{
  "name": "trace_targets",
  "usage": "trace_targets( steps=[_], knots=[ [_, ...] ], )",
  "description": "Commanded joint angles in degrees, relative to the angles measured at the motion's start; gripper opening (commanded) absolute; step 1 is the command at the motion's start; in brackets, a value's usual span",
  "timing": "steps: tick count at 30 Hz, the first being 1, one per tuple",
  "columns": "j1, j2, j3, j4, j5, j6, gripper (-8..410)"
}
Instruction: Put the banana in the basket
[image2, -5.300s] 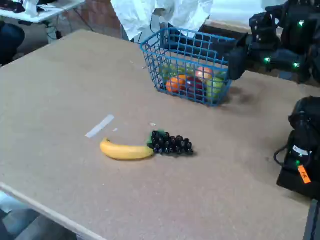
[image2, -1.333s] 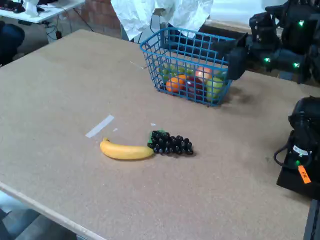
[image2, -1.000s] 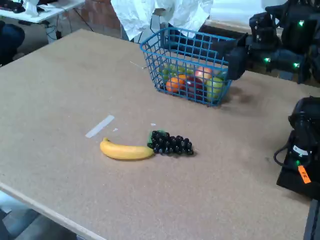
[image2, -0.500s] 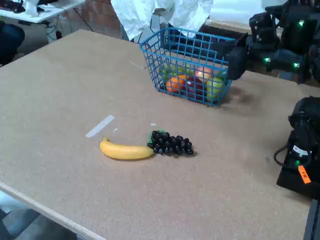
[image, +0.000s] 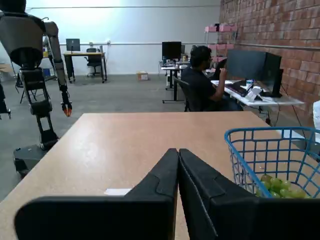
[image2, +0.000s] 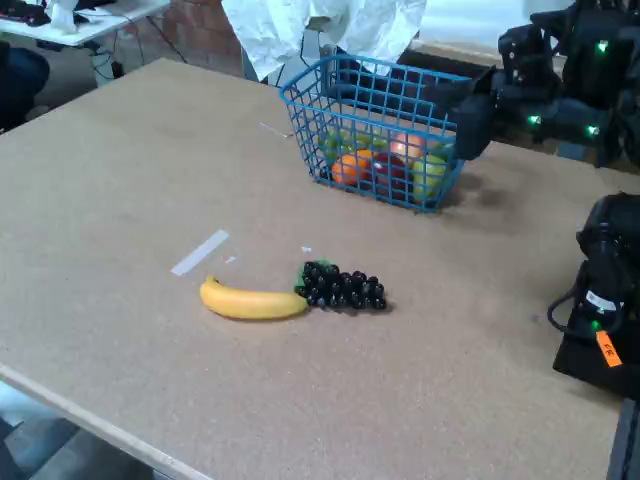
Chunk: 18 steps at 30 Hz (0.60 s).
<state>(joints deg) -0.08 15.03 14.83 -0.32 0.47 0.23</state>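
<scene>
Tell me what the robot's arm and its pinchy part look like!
The end effector has two matte black, wedge-shaped plastic fingers that narrow to thin tips, on a wide black bar. In the fixed view the black, blocky arm shows small glowing green lights, and a black cable loops at a black unit with an orange tag.

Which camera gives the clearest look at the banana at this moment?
The fixed view: the banana lies whole on the table, touching the grapes. The wrist view shows none of it, only the closed gripper and the basket.

No visible change — nothing moved, nothing shifted
</scene>
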Motion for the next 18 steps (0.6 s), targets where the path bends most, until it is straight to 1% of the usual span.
trace_targets(
  steps=[1, 2, 5, 10, 18],
  knots=[
    [0.00, 0.07, 0.70, 0.28, -0.17, 1.40, 0],
    [0.00, 0.33, 1.16, -0.35, -0.24, 1.51, 0],
    [0.00, 2.27, 2.60, -0.94, -2.80, 0.70, 0],
    [0.00, 7.80, 6.78, 1.11, -3.06, 1.22, 0],
    [0.07, 22.08, 18.95, 1.38, -3.21, -2.08, 0]
  ],
)
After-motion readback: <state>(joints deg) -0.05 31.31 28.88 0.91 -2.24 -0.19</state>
